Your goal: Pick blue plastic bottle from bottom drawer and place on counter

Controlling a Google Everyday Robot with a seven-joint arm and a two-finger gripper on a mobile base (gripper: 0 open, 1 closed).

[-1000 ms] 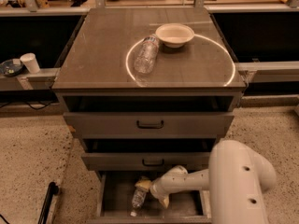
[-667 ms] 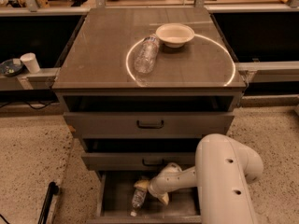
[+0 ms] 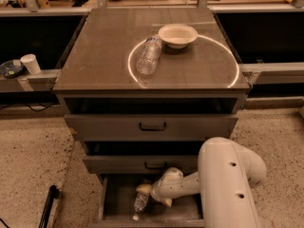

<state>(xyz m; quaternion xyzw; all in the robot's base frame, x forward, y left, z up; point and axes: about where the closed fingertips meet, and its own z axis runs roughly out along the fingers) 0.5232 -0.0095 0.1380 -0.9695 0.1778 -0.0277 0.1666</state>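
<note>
The blue plastic bottle (image 3: 140, 203) is small, clear and ribbed. It lies in the open bottom drawer (image 3: 180, 212) with its white cap toward the front. My gripper (image 3: 154, 196) reaches into this drawer from the right, just above and to the right of the bottle. Its yellowish fingers (image 3: 143, 189) are spread and hold nothing. The white arm hides the drawer's right part. The counter (image 3: 95, 61) is the cabinet's glossy top with a bright ring reflection.
On the counter lie another clear bottle (image 3: 148, 56) and a white bowl (image 3: 177, 35). The two upper drawers (image 3: 152, 126) stand partly pulled out above the bottom one. A white cup (image 3: 31, 63) sits on a ledge at left. A black pole (image 3: 47, 204) lies on the floor.
The big white arm link has swung a little to the left. The gripper stays by the bottle in the bottom drawer, and the bottle has not moved.
</note>
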